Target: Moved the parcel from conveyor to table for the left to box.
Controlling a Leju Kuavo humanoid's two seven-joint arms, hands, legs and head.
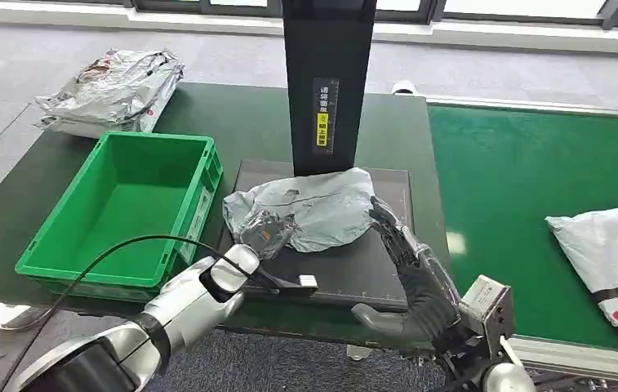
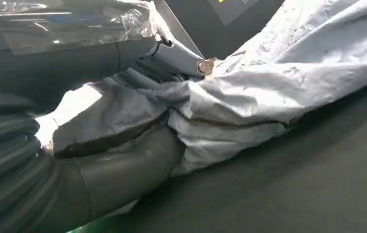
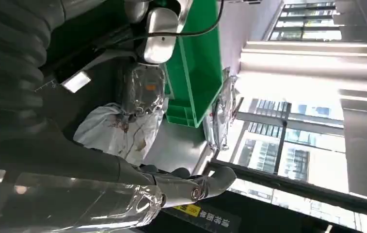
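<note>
A: Two hands at the grey parcel (image 1: 309,206), which lies crumpled on the black platform (image 1: 354,273) on the dark green tabletop (image 1: 240,122), at the foot of the black upright column (image 1: 326,82).

B: Left hand state?

A: Left hand (image 1: 266,233) is closed on the near-left edge of the parcel. In the left wrist view the thick grey thumb (image 2: 128,170) presses under a fold of the bag and a darker finger (image 2: 171,53) lies over it, so the film is pinched between them. Grasping, not released.

B: Right hand?

A: Right hand (image 1: 407,261) is held upright just beside the parcel's right edge, fingers extended and apart, holding nothing. Fingertips sit at the bag's edge; whether they actually touch it I cannot tell.

B: Surroundings?

A: Green crate (image 1: 126,212) sits on the tabletop just left of the platform. Silvery bags (image 1: 113,90) are piled at the tabletop's far left corner. To the right runs the green conveyor (image 1: 526,188), carrying a white parcel (image 1: 615,261) with red and black markings, well apart from both hands.
</note>
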